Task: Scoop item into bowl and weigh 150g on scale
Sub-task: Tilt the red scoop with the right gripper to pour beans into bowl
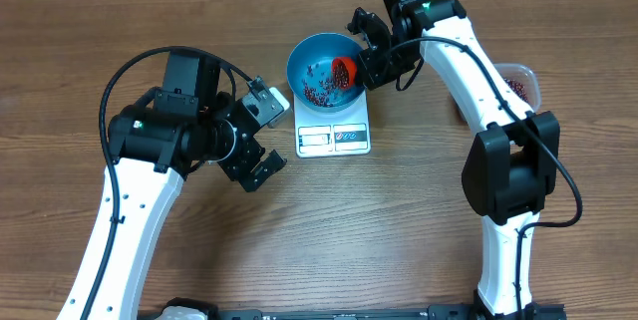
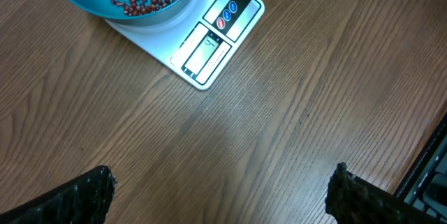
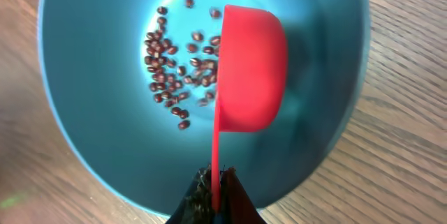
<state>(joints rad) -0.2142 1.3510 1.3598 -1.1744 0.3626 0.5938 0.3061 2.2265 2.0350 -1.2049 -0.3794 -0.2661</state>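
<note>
Dumping beans [image 3: 174, 77]: your right end effector [image 3: 216, 185], clamped on the red scoop [image 3: 248, 70], tips it inside the blue bowl [image 1: 302, 61] atop the scale [image 1: 334, 139]; left end effector [image 2: 220, 189] wide, empty. Few beans in, so likely rescoop next.

Table [image 2: 293, 133]: wood grain seen, matt. Bowl [image 3: 98, 147]: smooth blue plastic, soft sheen. Scoop [image 3: 255, 70]: smooth red plastic. Beans [image 3: 167, 77]: glossy skins. Scale [image 1: 334, 137]: smooth white plastic, glossy panel at 6 o'clock edge. Left fingers [image 2: 77, 199]: black, rough-textured pads.

Red scoop [image 3: 251, 70] (sideways) over beans [image 3: 174, 77]
</note>
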